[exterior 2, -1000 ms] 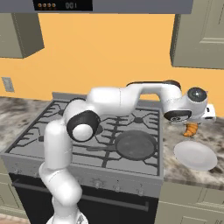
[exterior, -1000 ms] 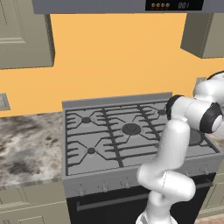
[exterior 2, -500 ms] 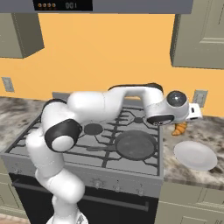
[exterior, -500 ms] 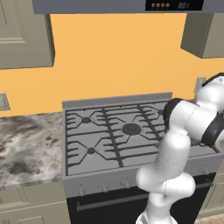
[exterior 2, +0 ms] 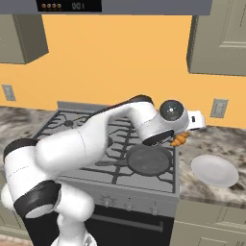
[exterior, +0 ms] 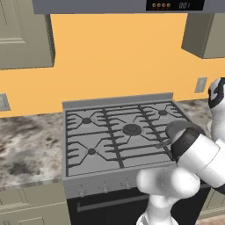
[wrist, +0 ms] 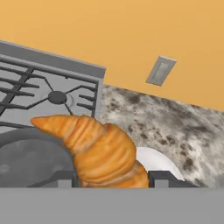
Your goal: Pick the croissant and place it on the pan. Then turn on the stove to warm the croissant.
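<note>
The croissant [wrist: 100, 148], golden and ridged, fills the space between my two dark finger tips, and my gripper [wrist: 109, 179] is shut on it. In the right base view the croissant [exterior 2: 180, 139] hangs under my gripper [exterior 2: 181, 136] just above the right rim of the dark round pan [exterior 2: 149, 160]. The pan [wrist: 30, 162] sits on the front right burner of the grey stove [exterior 2: 72, 129], and my arm partly hides the pan [exterior: 180, 128] in the left base view. Small knobs [exterior 2: 129, 205] line the stove's front.
A white round plate [exterior 2: 215, 170] lies on the marbled counter [exterior 2: 211, 141] to the right of the stove. A wall outlet [exterior 2: 218, 108] is behind it. Grey cabinets hang above on both sides. More counter [exterior: 26, 145] runs left of the stove.
My hand has carried the croissant leftward, from over the counter by the plate to the right edge of the pan. The arm has swung with it.
</note>
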Controlling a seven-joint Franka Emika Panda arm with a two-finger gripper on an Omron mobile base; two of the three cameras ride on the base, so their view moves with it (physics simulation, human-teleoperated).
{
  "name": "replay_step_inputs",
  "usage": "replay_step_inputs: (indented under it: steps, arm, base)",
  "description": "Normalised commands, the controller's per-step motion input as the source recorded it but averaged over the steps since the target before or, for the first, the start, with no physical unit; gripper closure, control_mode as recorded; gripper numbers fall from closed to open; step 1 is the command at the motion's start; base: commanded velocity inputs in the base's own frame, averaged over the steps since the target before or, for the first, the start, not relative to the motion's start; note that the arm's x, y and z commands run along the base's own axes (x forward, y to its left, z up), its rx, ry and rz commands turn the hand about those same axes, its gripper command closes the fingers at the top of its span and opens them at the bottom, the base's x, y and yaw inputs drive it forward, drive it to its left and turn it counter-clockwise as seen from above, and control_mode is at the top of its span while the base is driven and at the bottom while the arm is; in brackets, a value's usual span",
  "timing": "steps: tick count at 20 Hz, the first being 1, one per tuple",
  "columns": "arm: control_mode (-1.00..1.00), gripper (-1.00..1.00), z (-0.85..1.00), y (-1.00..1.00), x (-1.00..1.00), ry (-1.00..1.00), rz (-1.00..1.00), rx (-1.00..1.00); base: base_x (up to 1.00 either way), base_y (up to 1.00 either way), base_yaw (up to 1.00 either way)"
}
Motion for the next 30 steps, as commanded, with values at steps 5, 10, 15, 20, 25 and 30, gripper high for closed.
replay_step_inputs:
  steps: [5,10,15,20,25,30]
  arm:
    - [-1.0,1.0,0.11,0.99,-0.51,0.0,0.0,-0.03]
    - [-1.0,1.0,0.0,1.0,-0.42,0.0,0.0,0.0]
    - [-1.0,1.0,0.02,0.5,-0.07,0.0,0.0,0.0]
    - [-1.0,1.0,-0.02,0.0,0.0,0.0,0.0,0.0]
    - [-1.0,1.0,-0.28,0.04,0.0,0.05,0.0,0.0]
    - [-1.0,1.0,-0.07,0.01,0.0,0.08,0.0,0.02]
  base:
    - [0.0,0.0,0.0]
    - [0.0,0.0,0.0]
    - [0.0,0.0,0.0]
    - [0.0,0.0,0.0]
    - [0.0,0.0,0.0]
    - [0.0,0.0,0.0]
